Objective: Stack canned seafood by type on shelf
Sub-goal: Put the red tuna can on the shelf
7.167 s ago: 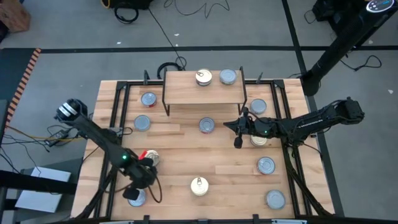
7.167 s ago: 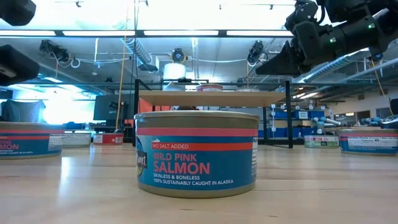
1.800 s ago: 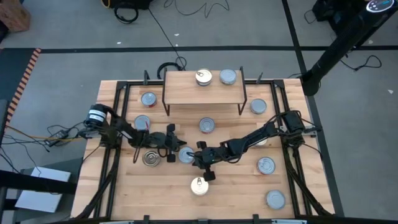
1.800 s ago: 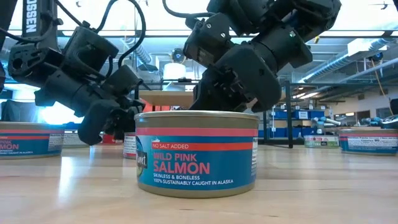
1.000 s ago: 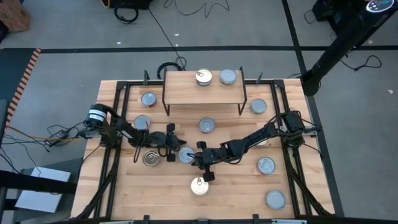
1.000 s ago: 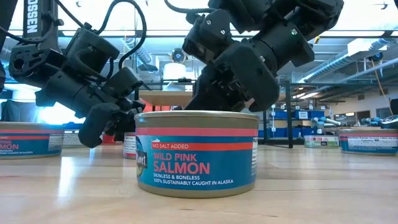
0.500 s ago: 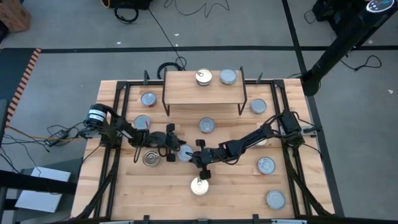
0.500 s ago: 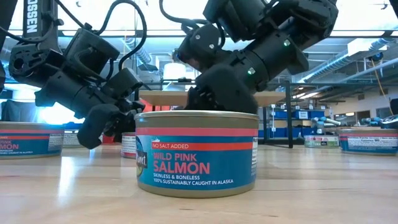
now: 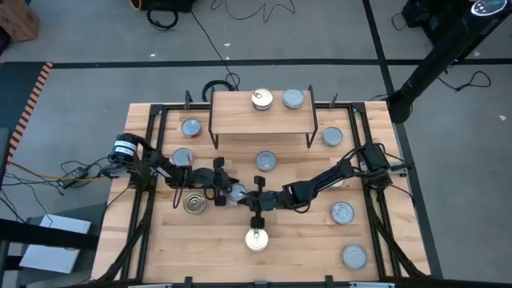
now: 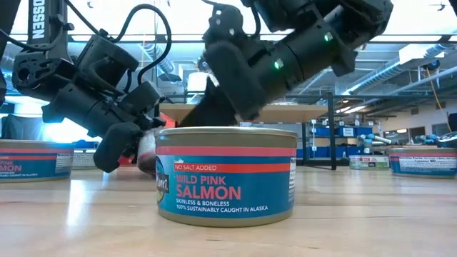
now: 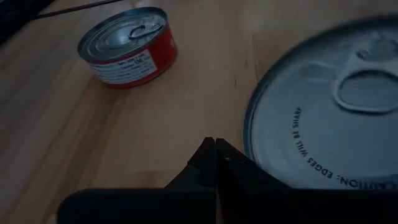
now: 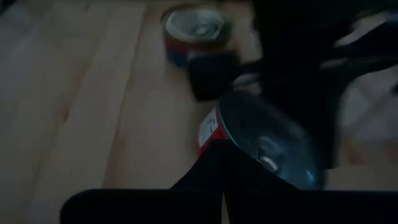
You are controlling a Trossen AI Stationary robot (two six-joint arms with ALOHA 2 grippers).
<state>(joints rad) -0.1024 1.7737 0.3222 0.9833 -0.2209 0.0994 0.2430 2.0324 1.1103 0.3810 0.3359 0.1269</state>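
Observation:
A red-sided can with a silver pull-tab top (image 9: 237,193) stands tipped on its edge mid-table, between my two grippers. My left gripper (image 11: 215,148) is shut beside its rim, on the side toward the table's left. My right gripper (image 12: 221,148) is shut at the can's lower side, coming from the table's right. The shelf (image 9: 262,118) stands at the far edge and carries a gold-topped can (image 9: 262,99) and a silver-topped can (image 9: 294,98). A salmon can (image 10: 226,175) fills the front of the low view. My left gripper has its shut fingertips (image 11: 211,155) right beside the tipped can's top rim (image 11: 250,146), slanting down from the table's left; I cannot tell whether they touch it. My right gripper pushes its shut fingertips (image 12: 214,158) against the can's red side (image 12: 209,132), low by the bottom rim, slanting down from the table's right. The can is tilted, its top turned toward the left arm.
Loose cans lie around the table: a red one (image 11: 127,46) near my left gripper, one (image 9: 266,162) in front of the shelf, a gold-topped one (image 9: 256,238) near the front edge, and others at the left (image 9: 183,158) and right (image 9: 342,212).
My right gripper has rolled and tipped at the wrist while nudging toward the table's left. The can between the grippers, which lay flat, has been tipped up onto its edge against my left gripper. My left gripper has moved to the middle of the table and lower.

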